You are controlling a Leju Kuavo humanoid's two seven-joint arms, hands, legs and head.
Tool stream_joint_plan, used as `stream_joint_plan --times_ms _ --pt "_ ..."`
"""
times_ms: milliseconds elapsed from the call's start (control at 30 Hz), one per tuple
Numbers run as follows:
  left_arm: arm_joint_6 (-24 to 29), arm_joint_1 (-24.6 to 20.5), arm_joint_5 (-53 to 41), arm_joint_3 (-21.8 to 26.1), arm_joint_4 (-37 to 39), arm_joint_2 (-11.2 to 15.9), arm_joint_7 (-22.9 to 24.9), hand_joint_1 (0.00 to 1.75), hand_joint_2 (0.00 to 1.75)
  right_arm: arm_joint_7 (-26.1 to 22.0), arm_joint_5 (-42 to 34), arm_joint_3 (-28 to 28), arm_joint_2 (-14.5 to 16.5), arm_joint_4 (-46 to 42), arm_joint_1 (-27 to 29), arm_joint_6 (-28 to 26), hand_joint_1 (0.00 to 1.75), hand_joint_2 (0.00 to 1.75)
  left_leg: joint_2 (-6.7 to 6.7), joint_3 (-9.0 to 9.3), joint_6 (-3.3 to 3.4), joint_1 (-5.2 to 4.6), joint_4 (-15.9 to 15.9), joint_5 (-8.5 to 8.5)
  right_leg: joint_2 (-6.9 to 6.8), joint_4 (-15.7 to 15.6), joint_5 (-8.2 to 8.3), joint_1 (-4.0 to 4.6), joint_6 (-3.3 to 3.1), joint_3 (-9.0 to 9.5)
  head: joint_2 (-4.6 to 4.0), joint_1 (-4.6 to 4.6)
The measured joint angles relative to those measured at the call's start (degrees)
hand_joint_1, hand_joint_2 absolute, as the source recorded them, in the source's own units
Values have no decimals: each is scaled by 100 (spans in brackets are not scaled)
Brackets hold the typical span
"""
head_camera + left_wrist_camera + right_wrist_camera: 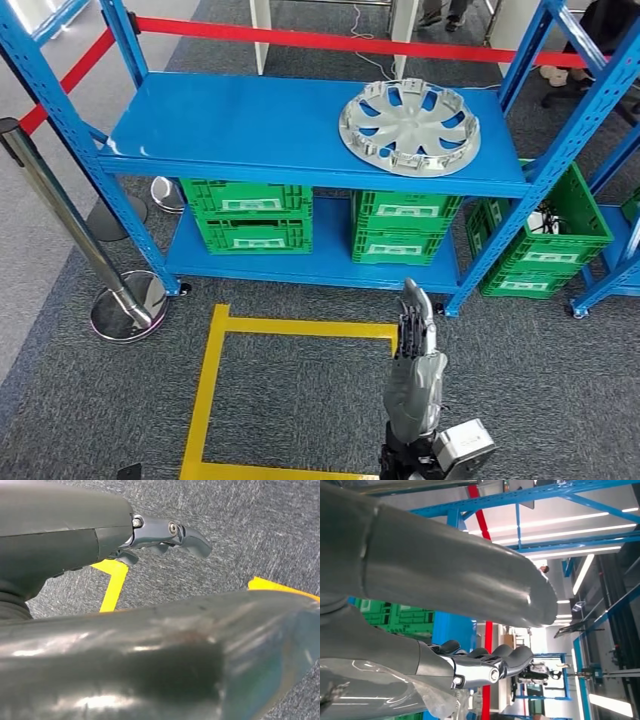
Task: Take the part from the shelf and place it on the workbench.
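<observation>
The part, a silver wheel cover, lies flat on the right end of the blue shelf's top board. My right hand is raised in front of the shelf, below the level of that board and well short of the wheel cover. Its fingers are stretched out and hold nothing. My left hand hangs over the grey carpet, and its fingers are straight with nothing in them.
Green crates stand on the lower board, and another green crate sits on the floor to the right. A silver stanchion with a red belt stands left. Yellow tape marks a square on the carpet.
</observation>
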Motion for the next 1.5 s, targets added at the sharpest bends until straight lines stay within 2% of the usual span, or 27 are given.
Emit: stream_joint_plan --times_ms 67,100,133,200,267,333,433,500,567,600,633,667,733,767,833,933,1000,1100,1133,1167,1200,1233,1267,1300,1333,1433,1500 --pt "-1 1 -11 -1 0 -10 0 0 0 2 -18 -14 -9 -8 47 5 0 0 2 11 37 -18 2 -26 1 753 -258 2 14 -408 0 10" --pt "0 4 -20 -1 0 -13 1 0 0 3 -20 -24 -15 -16 79 5 0 0 0 26 44 -29 3 -42 1 925 -247 3 14 -526 0 9" --pt "1 6 -29 -1 0 -14 1 0 0 4 -23 -36 -19 -27 105 5 0 0 -4 52 47 -37 4 -61 0 876 -123 5 6 -535 0 10" --pt "1 10 -53 -4 0 -21 4 0 0 4 -42 -55 -22 -66 147 5 0 0 -13 130 36 -48 4 -119 -1 194 322 15 -41 -250 0 11" --pt "1 6 -75 -14 1 -29 10 0 0 4 -77 -64 -23 -115 184 4 0 0 -18 185 -10 -71 17 -185 -7 -465 535 37 -97 93 0 9" --pt "1 1 -83 -43 2 -33 21 0 0 3 -106 -77 -24 -160 234 2 0 0 -14 205 -69 -80 18 -223 2 -637 481 59 -142 221 0 5" --pt "3 -13 -89 -92 2 -31 26 0 0 1 -117 -96 -25 -214 286 1 0 0 -1 240 -161 -74 94 -319 4 -717 443 23 -219 336 0 -12" --pt "3 -22 -114 -105 2 -29 22 0 0 -2 -120 -108 -25 -247 301 3 0 0 1 3 -226 -53 618 -540 -17 -768 402 -6 -270 445 0 -44" --pt "4 -11 -148 -111 3 -31 20 0 0 -2 -126 -123 -25 -258 334 5 0 0 2 -472 -278 -20 1413 -776 -21 -777 333 -10 -290 518 0 -57" --pt "5 3 -162 -114 3 -31 22 0 0 -2 -128 -132 -25 -260 359 5 0 0 2 -658 -294 -8 1659 -781 -13 -776 292 -12 -287 563 0 -60" --pt "7 17 -172 -116 4 -31 24 0 0 -1 -129 -141 -25 -262 380 5 0 0 2 -750 -301 -1 1702 -668 -5 -776 247 -14 -280 618 0 -59" --pt "7 25 -179 -119 4 -30 27 0 0 -1 -129 -149 -25 -263 396 5 0 0 2 -738 -302 4 1528 -448 3 -776 196 -18 -267 688 0 -60" --pt "9 28 -188 -122 8 -29 32 0 0 -1 -127 -164 -25 -264 412 4 0 0 4 -530 -288 6 852 62 8 -780 81 -25 -215 813 -1 -60" --pt "11 24 -191 -126 12 -31 34 0 0 0 -126 -171 -25 -268 417 4 0 0 5 -410 -266 -3 529 178 11 -779 25 -18 -178 842 -1 -70" --pt "14 17 -198 -139 21 -41 38 0 0 1 -125 -179 -25 -282 424 3 0 0 4 -300 -183 -24 247 130 7 -797 -34 0 -107 877 -2 -67" --pt "16 26 -214 -151 22 -37 45 0 0 -1 -124 -186 -25 -305 428 -1 0 0 -10 -198 -36 -19 162 14 -6 -749 -66 1 -22 955 -2 -44" --pt "8 22 -233 -160 22 -36 46 0 0 -1 -121 -189 -26 -319 418 -2 0 0 -21 -72 38 -13 137 -58 -11 -349 -215 -2 9 731 -1 -24" --pt "-20 21 -252 -192 22 -34 42 0 0 1 -87 -191 -27 -322 428 -2 0 0 -23 75 79 -40 132 -216 -10 734 -561 12 7 -55 0 17" --pt "-31 31 -246 -201 22 -30 38 0 0 1 -60 -191 -27 -317 434 -2 0 0 -24 146 83 -52 132 -276 -10 902 -554 17 -9 -258 -1 27" --pt "-40 39 -237 -203 22 -25 33 0 0 2 -31 -190 -27 -314 436 -2 0 0 -27 235 86 -64 131 -343 -10 851 -422 23 -33 -354 -1 31" --pt "-52 44 -228 -204 22 -21 29 0 0 2 -5 -188 -27 -310 434 -2 0 0 -31 340 87 -75 130 -416 -10 615 -193 32 -66 -363 -1 37" --pt "-62 46 -220 -207 22 -20 27 0 0 2 14 -187 -27 -307 432 -2 0 0 -34 436 86 -84 126 -498 -10 264 124 47 -107 -322 -1 39" --pt "-72 45 -219 -210 26 -19 26 0 0 4 26 -186 -27 -301 429 -2 0 0 -37 534 77 -90 123 -572 -12 -11 359 68 -144 -283 -1 26" --pt "-78 41 -220 -214 30 -18 26 0 0 6 37 -186 -27 -292 425 -2 0 0 -39 596 51 -88 109 -638 -16 -228 486 95 -176 -225 0 14" --pt "-81 41 -220 -220 34 -18 27 0 0 8 47 -185 -27 -283 426 -2 0 0 -38 658 11 -81 82 -689 -17 -334 547 120 -207 -182 0 -1" --pt "-84 31 -229 -234 37 -18 34 0 0 6 66 -175 -26 -273 424 -8 0 0 -18 818 -99 -70 136 -688 2 -463 452 127 -300 41 1 -12" --pt "-81 -4 -249 -238 37 -13 43 0 0 2 47 -162 -25 -273 415 -10 0 0 -3 668 -146 -67 555 -671 1 -563 380 87 -349 285 1 -27"
